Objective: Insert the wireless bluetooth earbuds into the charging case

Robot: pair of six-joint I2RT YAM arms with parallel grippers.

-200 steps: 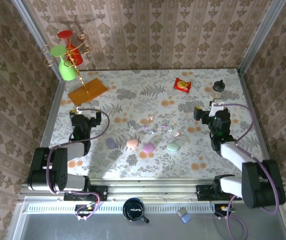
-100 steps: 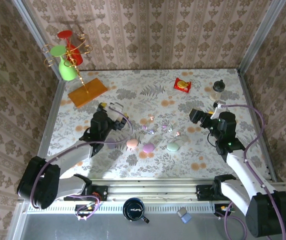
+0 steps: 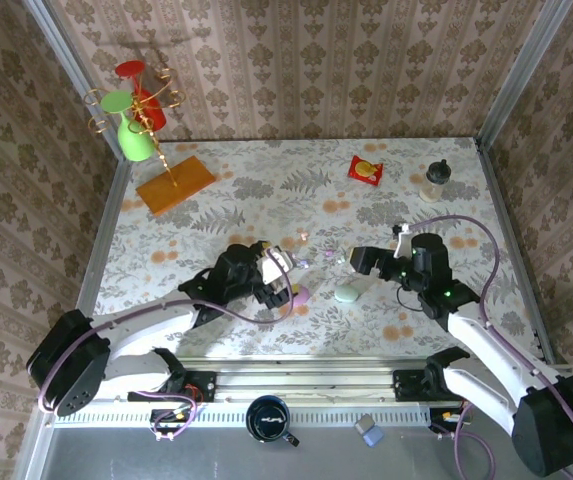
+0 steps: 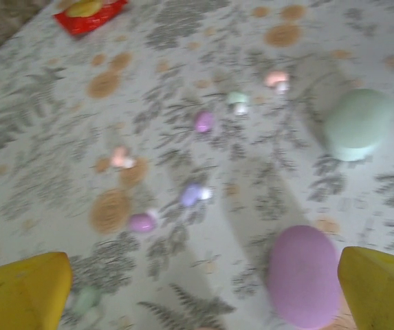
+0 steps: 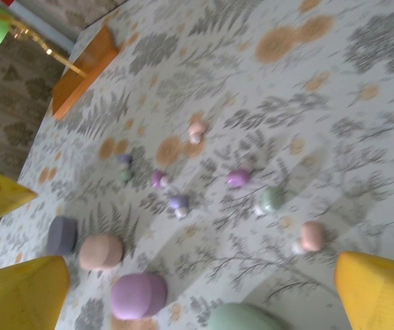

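- The left hand (image 4: pixel 200 306) is held wide apart, nothing gripped, low over the floral surface (image 4: pixel 38 117) just beside the purple case (image 4: pixel 303 275).
- The right hand (image 5: pixel 197 302) is likewise spread wide and empty, near the green case (image 5: pixel 241 317).
- The earbuds (image 5: pixel 238 179) are seen scattered loose on the surface, between both hands, outside the oval cases.

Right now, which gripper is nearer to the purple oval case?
Left. The left gripper is open, right beside the purple oval case. The right gripper is farther to the right, near the green case.
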